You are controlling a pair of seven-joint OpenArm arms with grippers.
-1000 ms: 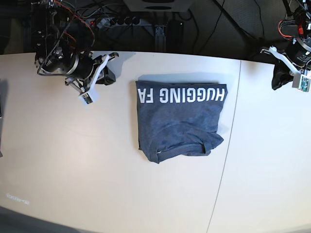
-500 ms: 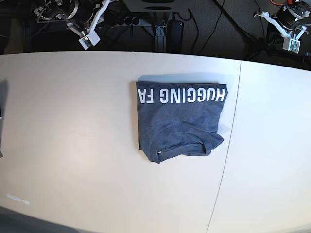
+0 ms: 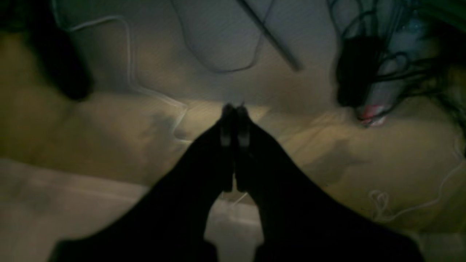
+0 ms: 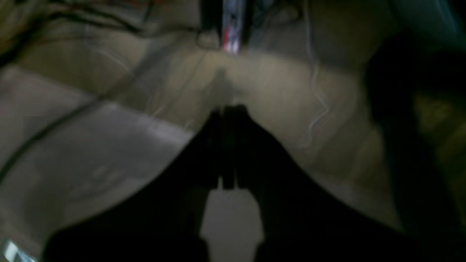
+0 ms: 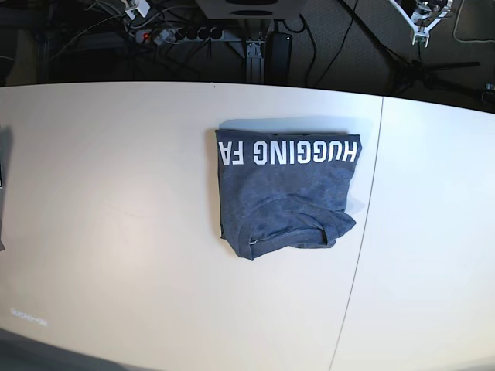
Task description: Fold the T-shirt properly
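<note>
**A:** T-shirt [image 5: 285, 193] is sitting mid-table [image 5: 116, 232] as a compact rectangle, "HUGGING FA" lettering along the far edge, collar end tucked toward the near side. Looks folded to me, anyone disagree?

**B:** Mostly agree. The bottom edge is a bit lumpy and one corner pokes out on the side by the table seam, so not super crisp, but I'd call it basically done. Nothing's touching it either.

**A:** Yeah, both arms are way off the table. Left gripper [image 3: 233, 120] has its fingers pressed together with nothing between them, just pointing at floor and cables [image 3: 225, 54].

**B:** Same for the right gripper [image 4: 227, 116], pinched closed and empty, though that view's blurry. At most a tidy-up of that corner is left, I reckon.
</note>
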